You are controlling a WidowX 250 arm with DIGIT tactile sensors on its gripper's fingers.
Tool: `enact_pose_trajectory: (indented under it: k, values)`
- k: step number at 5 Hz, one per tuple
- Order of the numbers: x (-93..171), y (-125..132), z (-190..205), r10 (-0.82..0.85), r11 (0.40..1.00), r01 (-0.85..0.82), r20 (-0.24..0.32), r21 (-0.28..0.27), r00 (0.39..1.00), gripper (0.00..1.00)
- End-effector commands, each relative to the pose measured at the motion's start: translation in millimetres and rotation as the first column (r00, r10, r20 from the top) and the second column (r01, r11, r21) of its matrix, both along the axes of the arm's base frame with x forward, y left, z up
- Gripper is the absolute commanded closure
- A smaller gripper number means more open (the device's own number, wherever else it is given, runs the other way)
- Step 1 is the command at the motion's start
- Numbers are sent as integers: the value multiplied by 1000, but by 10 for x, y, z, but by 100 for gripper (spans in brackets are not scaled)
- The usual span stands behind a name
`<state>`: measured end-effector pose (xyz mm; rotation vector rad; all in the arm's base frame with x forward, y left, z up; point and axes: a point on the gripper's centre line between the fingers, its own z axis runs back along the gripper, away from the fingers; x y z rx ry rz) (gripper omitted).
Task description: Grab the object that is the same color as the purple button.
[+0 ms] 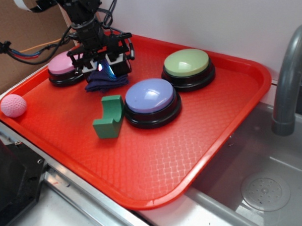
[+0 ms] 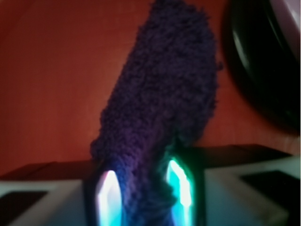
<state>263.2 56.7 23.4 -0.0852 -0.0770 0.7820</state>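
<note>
Gripper (image 1: 105,66) is closed on the purple cloth (image 1: 106,81) (glowing fingertips (image 2: 109,197) pinch its near end), cloth on the red tray (image 1: 158,187) btwn pink button (image 1: 63,64) & purple button (image 1: 150,95), far left.

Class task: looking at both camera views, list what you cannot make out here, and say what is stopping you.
- Exterior: the gripper covers the purple cloth's top; the contact is hidden.
- Wrist: everything is blurred.
- Wrist: a button's black base is cut off; dome colour unclear.
</note>
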Motion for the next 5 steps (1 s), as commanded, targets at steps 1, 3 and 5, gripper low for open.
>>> enact_pose_trajectory:
  k: [1, 3, 5]
  values:
    - [-139, -18, 660, -322, 945, 321, 5, 54, 947, 100]
    - [-551, -257, 1234, -650, 757, 653, -81, 29, 756, 100]
    - [-867, -447, 1330, -696, 715, 698, -55, 44, 716, 100]
